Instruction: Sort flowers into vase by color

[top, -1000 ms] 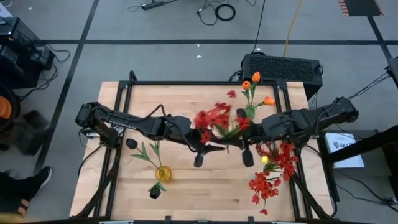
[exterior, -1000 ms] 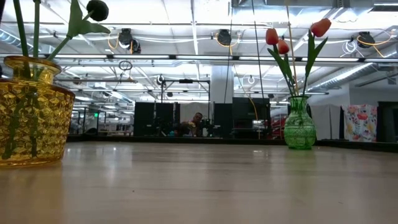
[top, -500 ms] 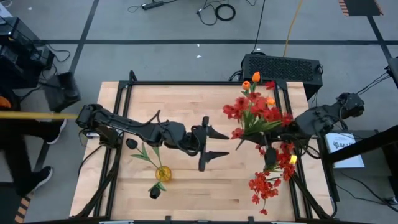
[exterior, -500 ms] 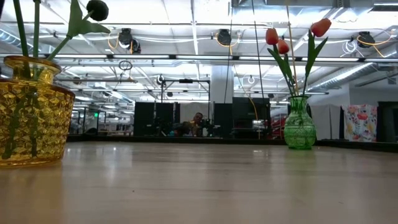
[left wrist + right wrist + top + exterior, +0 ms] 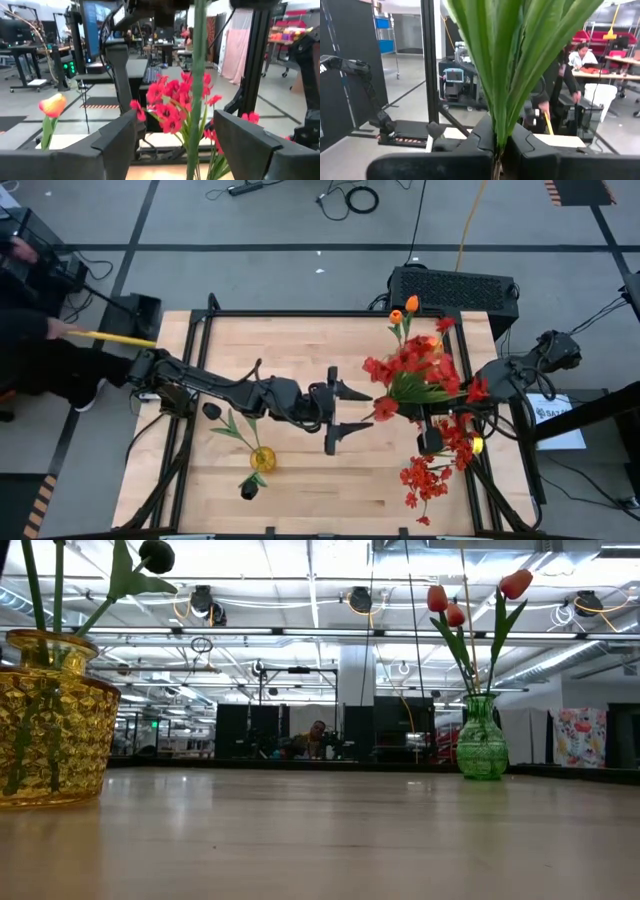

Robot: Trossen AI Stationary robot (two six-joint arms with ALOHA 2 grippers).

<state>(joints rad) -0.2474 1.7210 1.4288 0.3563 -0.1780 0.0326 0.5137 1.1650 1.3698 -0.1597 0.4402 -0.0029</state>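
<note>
From above, the right tool (image 5: 428, 408) is closed tight on the red flowers (image 5: 415, 370), over the right side of the surface (image 5: 300, 340). The stems point across to the middle, where the left tool (image 5: 340, 410) waits wide open, holding nothing. More red flowers sit just below the right tool.

Down low, a green vase (image 5: 482, 738) holds orange tulips (image 5: 515, 584).

The left wrist view shows open fingers (image 5: 115, 137).

The right wrist view shows green leaves (image 5: 512, 55) squeezed between the fingers.

Two vases sit on the worktop (image 5: 300, 340): one (image 5: 262, 458) front left, another (image 5: 402, 358) back right. A flower bunch (image 5: 415, 370) hangs above the right side, left end effector (image 5: 345, 412) mid-table.
</note>
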